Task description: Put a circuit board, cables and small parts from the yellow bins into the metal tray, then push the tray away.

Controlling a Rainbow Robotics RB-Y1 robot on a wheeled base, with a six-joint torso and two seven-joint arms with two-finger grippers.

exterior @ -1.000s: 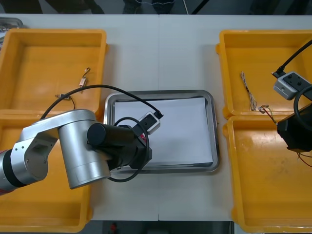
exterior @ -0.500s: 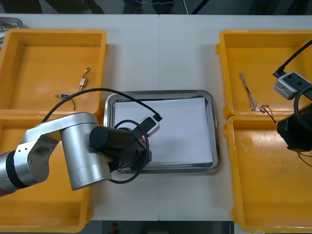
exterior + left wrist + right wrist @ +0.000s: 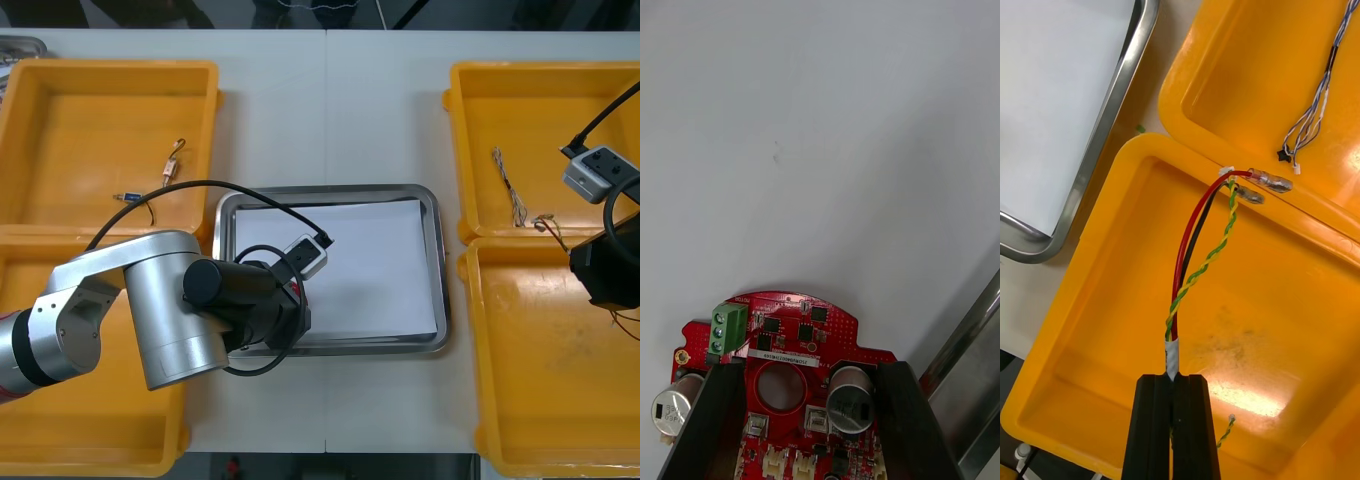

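- Front view: the metal tray [image 3: 432, 262], white inside, lay at the middle of the table [image 3: 330, 110]. The yellow bins [image 3: 60, 90] sat two at the left of the frame and two at the right.
- The left arm [image 3: 150, 300] reached in from the lower left, its wrist over the tray's lower left corner. The right arm [image 3: 605, 270] hung at the right edge, above the place where the two right bins met.
- Small metal parts [image 3: 174, 160] lay in the upper left bin, and a blue and white cable [image 3: 510, 190] lay in the upper right bin.
- Right wrist view: the right gripper [image 3: 1176, 379] had its fingers pressed together, clamped on the taped end of a red and yellow cable [image 3: 1196, 255] that also carried black and green strands. The cable ran out from the fingers over the nearer bin's floor. Its metal-tipped ends reached the ridge between the two bins.
- Left wrist view: the left gripper [image 3: 806, 371] was open over the round red circuit board [image 3: 801, 337], one finger at each side of it. The board sat over the tray's white lining, near the shiny rim.
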